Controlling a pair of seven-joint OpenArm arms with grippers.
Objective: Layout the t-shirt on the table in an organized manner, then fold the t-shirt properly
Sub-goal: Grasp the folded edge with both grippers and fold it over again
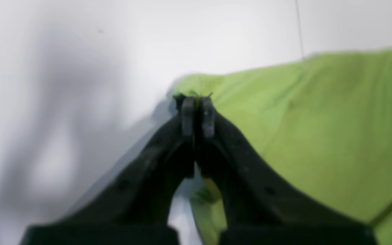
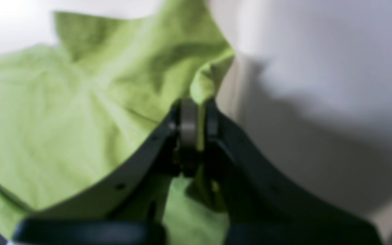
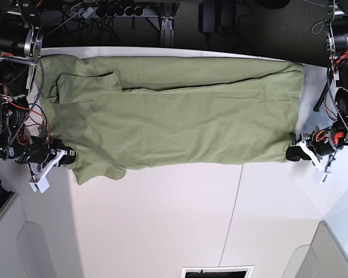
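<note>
Item: desk [image 3: 162, 226] with t-shirt [image 3: 180, 116], spread lengthwise and gripped at two near corners.

The t-shirt is laid across the far part of the white desk, folded once along its length, one sleeve doubled over the body. Layout is judged nearly done; further folds remain. The left tool [image 1: 198, 102] is pinched on the hem corner; the right tool [image 2: 197, 112] is pinched on the sleeve-end cloth.

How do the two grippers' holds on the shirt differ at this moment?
The left gripper pinches a flat, smooth corner of the t-shirt; the right gripper pinches a bunched, upstanding fold. The left sits at the straight hem end, the right at the sleeve end. Both are shut on cloth at the shirt's near edge.
</note>
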